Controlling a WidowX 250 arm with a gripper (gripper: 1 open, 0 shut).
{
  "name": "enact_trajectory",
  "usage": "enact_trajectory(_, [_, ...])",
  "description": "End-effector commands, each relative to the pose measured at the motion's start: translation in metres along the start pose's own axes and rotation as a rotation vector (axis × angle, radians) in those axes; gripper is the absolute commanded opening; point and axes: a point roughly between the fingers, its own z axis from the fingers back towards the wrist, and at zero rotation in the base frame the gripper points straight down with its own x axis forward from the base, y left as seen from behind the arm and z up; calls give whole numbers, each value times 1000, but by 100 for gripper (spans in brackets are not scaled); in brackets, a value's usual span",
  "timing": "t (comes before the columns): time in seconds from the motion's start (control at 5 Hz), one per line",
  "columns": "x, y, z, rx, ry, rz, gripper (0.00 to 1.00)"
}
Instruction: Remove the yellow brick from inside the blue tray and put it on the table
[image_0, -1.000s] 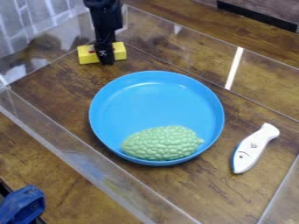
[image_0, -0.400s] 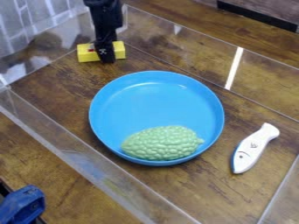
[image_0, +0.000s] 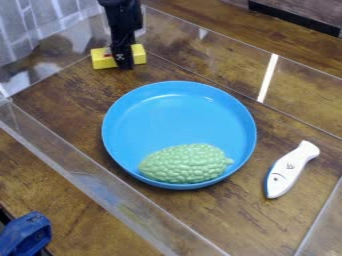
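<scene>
The yellow brick lies on the table at the upper left, outside the blue tray. My gripper points down at the brick's middle, its dark fingers low against it. They hide that part, so the width of the jaws is not clear. The round blue tray sits in the middle of the table, with only a bumpy green lump in its near part.
A white handheld object lies on the table right of the tray. Clear acrylic walls run along the table's edges. Something blue sits outside the near wall at the bottom left.
The arm has kept its place over the brick. A little less yellow shows to the right of the fingers than before.
</scene>
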Motion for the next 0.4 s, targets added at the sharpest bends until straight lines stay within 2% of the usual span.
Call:
enact_trajectory(0.0, [-15,-5,-17,-35,15,-7,0])
enact_trajectory(0.2, [-14,-5,-18,-39,13,-13,0])
